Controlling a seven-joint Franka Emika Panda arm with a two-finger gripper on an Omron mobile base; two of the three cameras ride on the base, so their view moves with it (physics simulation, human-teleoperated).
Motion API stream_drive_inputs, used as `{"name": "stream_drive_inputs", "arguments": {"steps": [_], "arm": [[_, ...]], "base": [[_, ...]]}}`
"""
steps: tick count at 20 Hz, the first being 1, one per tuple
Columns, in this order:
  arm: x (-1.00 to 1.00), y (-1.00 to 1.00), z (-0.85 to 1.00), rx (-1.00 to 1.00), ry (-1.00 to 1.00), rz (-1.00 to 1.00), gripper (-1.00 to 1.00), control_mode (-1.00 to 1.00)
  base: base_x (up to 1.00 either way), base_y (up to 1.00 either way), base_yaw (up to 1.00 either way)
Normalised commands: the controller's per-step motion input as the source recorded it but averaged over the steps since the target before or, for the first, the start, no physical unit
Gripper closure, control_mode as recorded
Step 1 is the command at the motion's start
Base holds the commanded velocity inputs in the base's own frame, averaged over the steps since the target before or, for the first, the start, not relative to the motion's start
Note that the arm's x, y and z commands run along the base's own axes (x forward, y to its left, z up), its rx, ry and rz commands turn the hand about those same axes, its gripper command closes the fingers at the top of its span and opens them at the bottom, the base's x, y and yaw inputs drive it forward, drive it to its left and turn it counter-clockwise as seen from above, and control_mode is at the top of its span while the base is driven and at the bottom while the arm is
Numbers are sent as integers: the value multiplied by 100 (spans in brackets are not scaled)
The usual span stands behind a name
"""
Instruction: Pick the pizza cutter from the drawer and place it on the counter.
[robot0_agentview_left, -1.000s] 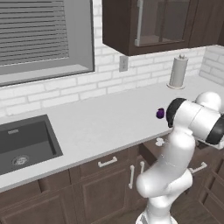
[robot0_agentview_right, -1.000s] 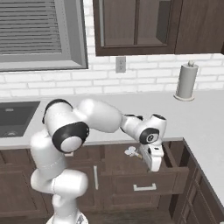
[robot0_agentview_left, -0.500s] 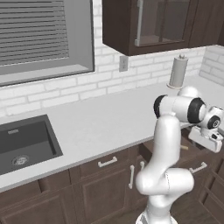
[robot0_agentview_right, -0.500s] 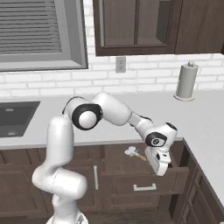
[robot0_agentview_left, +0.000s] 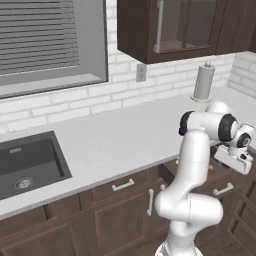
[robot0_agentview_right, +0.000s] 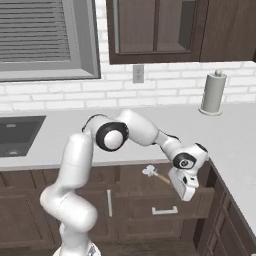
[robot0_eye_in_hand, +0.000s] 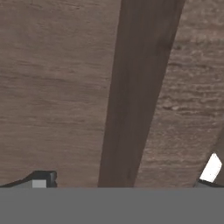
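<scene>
No text, label, brand or number can be read anywhere; at this low resolution, any fine print on the cabinets or wall outlet (robot0_agentview_right: 138, 73) may be lost.

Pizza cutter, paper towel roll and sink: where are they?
pizza cutter (robot0_agentview_right: 149, 171): right base view, its wheel head.
paper towel roll (robot0_agentview_right: 212, 94): right base view, its middle.
sink (robot0_agentview_left: 30, 165): left base view, its basin floor.

You're facing a white brick wall (robot0_agentview_left: 75, 107) – a blinded window (robot0_agentview_left: 45, 42), dark glass-door cabinets (robot0_agentview_right: 155, 27), a wall outlet (robot0_agentview_right: 138, 73), a paper-towel holder (robot0_agentview_right: 213, 93).
</scene>
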Motion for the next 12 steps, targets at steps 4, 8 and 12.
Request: {"name": "stream_drive_inputs", "arguments": {"steps": [4, 8, 12], "arm": [[-83, -98, -10, 0, 0, 3, -100, -100], [-100, -100, 0, 0, 0, 8, -100, -100], [-100, -100, -5, 0, -4, 11, -100, -100]], "base": [[0, 0, 0], [0, 0, 0], [0, 0, 0]]}}
